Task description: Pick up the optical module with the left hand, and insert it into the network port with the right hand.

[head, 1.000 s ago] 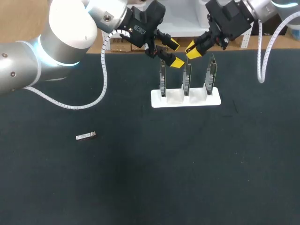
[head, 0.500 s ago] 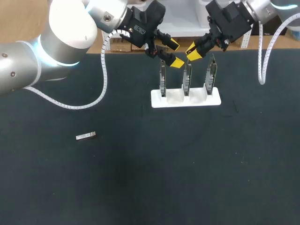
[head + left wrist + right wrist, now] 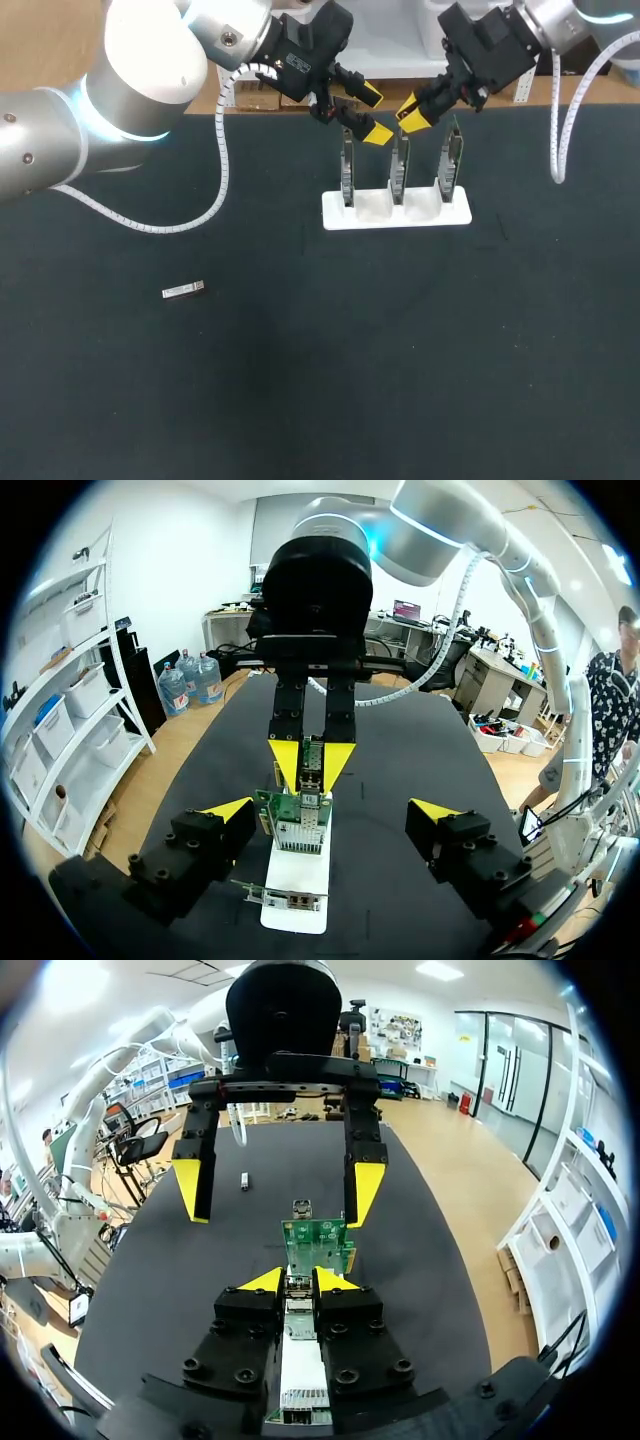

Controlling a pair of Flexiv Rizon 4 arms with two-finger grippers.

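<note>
Head view: the optical module (image 3: 183,290) lies on the table (image 3: 400,380), well away from my left hand (image 3: 374,114).

Left wrist view: that hand is spread wide and holding nothing, over the card rack (image 3: 297,880).

Right wrist view: the right hand (image 3: 298,1280) has a network card (image 3: 315,1245) just ahead of it. I can't tell if it's clamped on anything.

My worry is that swinging either hand away clips a card and tips the rack.

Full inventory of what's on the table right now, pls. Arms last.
optical module: 1, silver, lying flat on the table, far out from the stand on my left side
network cards: 3, green, standing upright in a row in the stand
stand: 1, white, at the far middle of the table
table: 1, dark surface
left gripper: 1, yellow tips, open, above the stand, empty
right gripper: 1, yellow tips, at the top of the middle card
</note>
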